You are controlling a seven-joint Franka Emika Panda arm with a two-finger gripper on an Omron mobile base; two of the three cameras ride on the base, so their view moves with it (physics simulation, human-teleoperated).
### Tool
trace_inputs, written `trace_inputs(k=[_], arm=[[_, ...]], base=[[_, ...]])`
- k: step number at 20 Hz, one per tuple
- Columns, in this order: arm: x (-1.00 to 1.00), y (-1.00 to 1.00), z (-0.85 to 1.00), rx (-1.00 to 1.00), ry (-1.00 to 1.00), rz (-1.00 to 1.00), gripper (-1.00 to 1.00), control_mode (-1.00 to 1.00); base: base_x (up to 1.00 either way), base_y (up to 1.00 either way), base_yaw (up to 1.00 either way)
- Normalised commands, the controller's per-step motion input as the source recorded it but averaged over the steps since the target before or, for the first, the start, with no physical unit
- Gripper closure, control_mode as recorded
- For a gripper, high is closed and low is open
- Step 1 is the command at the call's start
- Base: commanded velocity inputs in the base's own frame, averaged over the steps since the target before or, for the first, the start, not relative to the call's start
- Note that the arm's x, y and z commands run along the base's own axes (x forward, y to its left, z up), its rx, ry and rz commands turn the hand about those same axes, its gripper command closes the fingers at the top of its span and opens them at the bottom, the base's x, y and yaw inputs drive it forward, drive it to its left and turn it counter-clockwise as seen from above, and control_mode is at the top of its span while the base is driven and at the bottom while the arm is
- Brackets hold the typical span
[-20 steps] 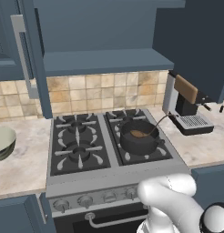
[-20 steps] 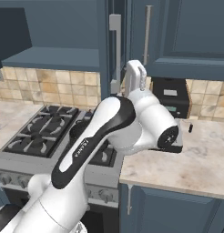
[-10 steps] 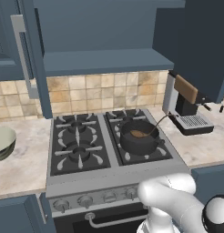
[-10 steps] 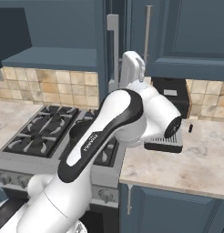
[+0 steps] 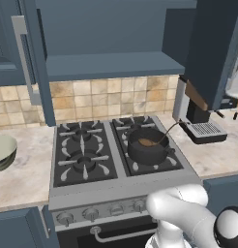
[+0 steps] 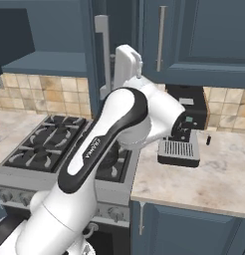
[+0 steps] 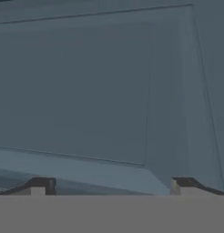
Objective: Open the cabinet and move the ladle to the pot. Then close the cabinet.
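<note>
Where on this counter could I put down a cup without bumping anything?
Bare counter lies left of the stove, in front of the pale bowl. More lies right of the stove, in front of the coffee machine. The right front burner is taken by the pot with the ladle in it.

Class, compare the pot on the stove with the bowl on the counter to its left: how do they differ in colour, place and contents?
The pot is dark grey-black; the bowl is pale grey-green. The pot sits on a stove burner; the bowl rests on the counter left of it. The pot holds the ladle; nothing shows in the bowl, though it is partly cut off. Both are round, open-topped vessels.
</note>
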Motion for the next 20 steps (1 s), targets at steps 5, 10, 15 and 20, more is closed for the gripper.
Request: trace_inputs(k=[5,10,15,20], arm=[[0.0,0.74,0.02,0.0,-0.01,0.1,-1.0,-1.0],[0.09,0.81,0.0,0.0,-0.01,0.07,-1.0,-1.0],[0.2,0.58,0.0,0.0,-0.04,0.04,-1.0,-1.0],[0.44,0.34,0.0,0.0,-0.04,0.0,-1.0,-1.0]], base=[[0.0,0.0,0.0],[0.0,0.0,0.0],[0.0,0.0,0.0],[0.0,0.0,0.0]])
